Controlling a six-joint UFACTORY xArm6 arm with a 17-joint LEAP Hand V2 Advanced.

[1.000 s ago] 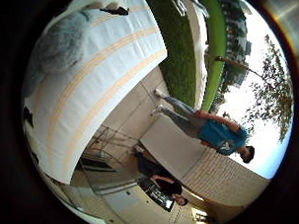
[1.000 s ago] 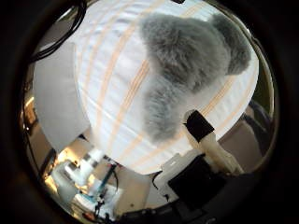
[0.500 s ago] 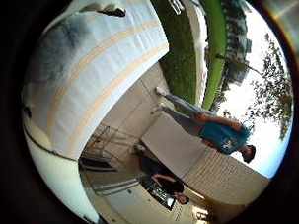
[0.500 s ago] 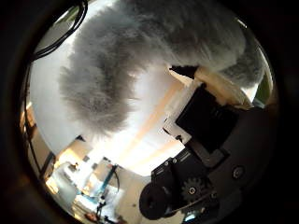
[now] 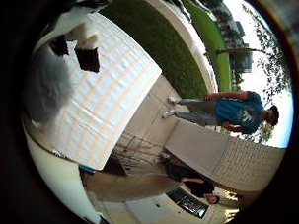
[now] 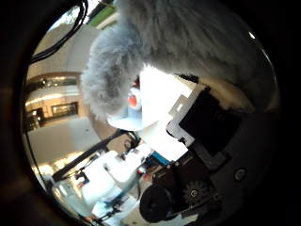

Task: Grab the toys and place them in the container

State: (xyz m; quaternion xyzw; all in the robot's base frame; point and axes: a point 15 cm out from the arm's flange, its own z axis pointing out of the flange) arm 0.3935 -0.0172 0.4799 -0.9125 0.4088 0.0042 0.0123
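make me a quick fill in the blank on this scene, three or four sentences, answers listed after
1. The toy close against the palm is a fluffy plush of ____ colour.
2. The table is covered with a white cloth that has pale ____ stripes.
3. Beyond the table lies a strip of green ____.
4. The fingers of the hand are curled against the ____.

Missing words: grey; orange; grass; plush

both palm views sit close against the grey plush toy [image 6: 188, 52], which they share.
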